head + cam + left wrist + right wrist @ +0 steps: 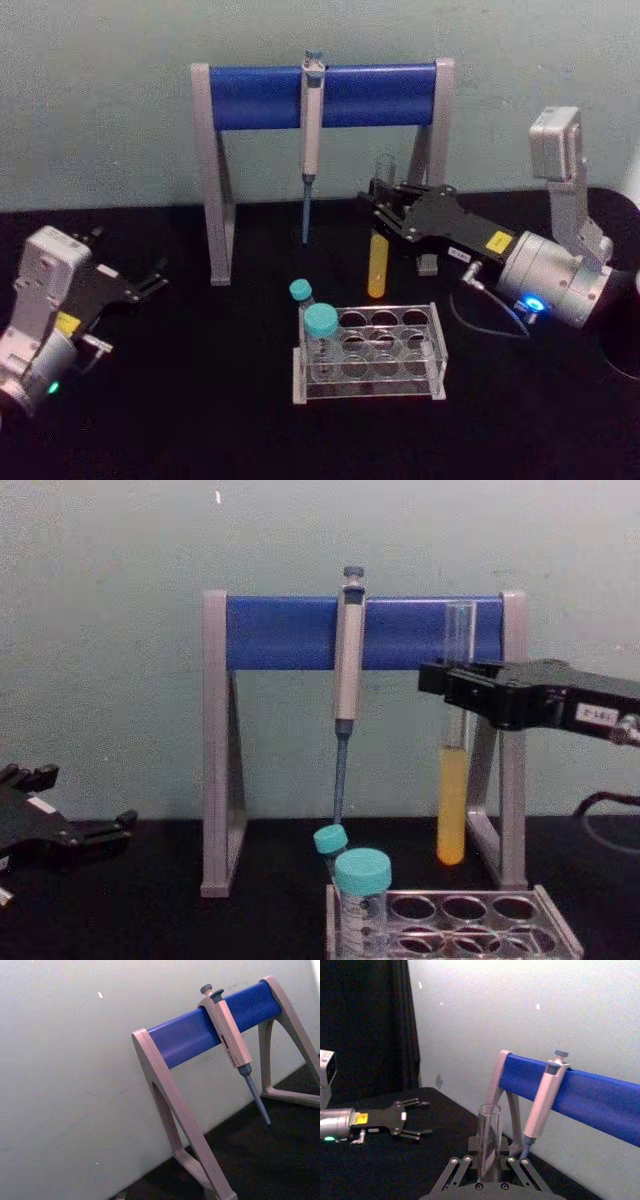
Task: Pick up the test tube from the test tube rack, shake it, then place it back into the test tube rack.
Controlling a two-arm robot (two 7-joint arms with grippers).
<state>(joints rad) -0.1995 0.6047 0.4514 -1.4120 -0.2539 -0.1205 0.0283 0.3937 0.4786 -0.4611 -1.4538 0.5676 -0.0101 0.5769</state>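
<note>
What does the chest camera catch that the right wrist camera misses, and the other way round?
Chest view adds: the yellow liquid in the lower part of the test tube, and the test tube rack with two teal-capped tubes in front.
Right wrist view adds: the tube's open rim seen close up, and a black curtain beside the wall.
Both: the right claw shut on the test tube, the left claw open and idle, and the pipette hanging on the stand with a blue crossbar.
</note>
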